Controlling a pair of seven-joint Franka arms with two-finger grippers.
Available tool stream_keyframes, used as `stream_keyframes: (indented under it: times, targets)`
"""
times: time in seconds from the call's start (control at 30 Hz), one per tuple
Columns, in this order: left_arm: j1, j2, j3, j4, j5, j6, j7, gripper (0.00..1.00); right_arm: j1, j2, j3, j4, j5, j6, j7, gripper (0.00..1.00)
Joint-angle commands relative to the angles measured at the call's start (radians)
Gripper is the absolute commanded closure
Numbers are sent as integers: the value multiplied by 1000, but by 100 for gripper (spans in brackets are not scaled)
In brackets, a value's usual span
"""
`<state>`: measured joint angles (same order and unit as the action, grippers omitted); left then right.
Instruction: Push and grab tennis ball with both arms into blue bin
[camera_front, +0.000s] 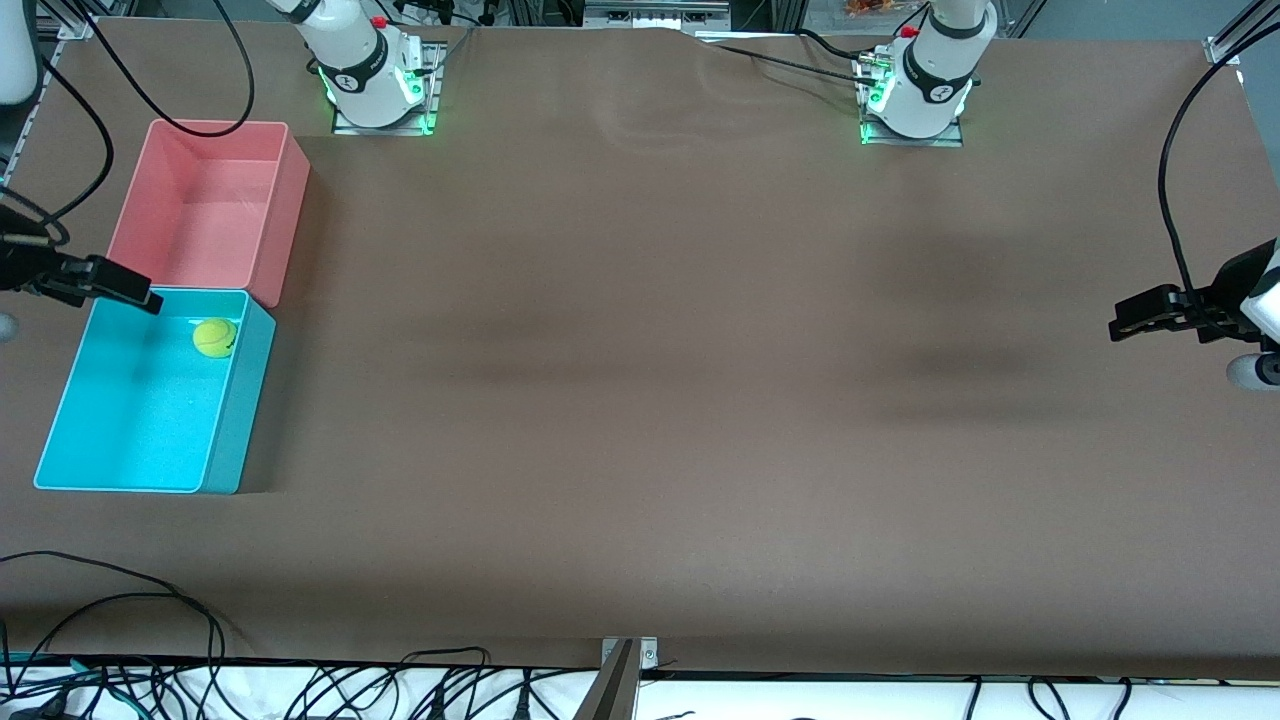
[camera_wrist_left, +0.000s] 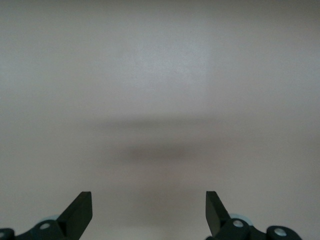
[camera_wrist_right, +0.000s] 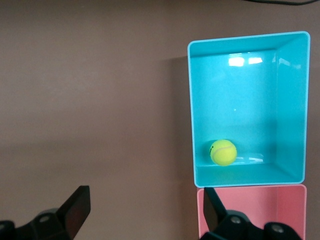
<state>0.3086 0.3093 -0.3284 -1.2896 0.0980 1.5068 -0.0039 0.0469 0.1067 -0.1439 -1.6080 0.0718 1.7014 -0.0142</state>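
At the left edge of the frame, the small fuzzy yellow-green tennis ball (camera_front: 214, 337) rests inside the rectangular cyan-blue plastic bin (camera_front: 60, 443); both the right end effector (camera_front: 120, 285) and the left end effector (camera_front: 1140, 318) hang released, so only retreat seems left

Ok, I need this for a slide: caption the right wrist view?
Tennis ball resting in the blue bin beside the pink bin, right gripper open above.

A brown mat is covering the desk (camera_front: 640, 400); black cables (camera_front: 300, 690) are trailing along the white edge at six o'clock; soft shadows are streaking the middle.
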Motion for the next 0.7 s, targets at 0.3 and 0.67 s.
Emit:
stream_keyframes:
  times: [0.3,0.67]
  targets:
    - [1,-6,0,12,-18,-19,19,0,-21,-150,41,-154,-23,-79,160,0]
    - [1,-6,-1,12,-18,-19,21,0,-79,-145,148,-132,-92,-71,161,0]
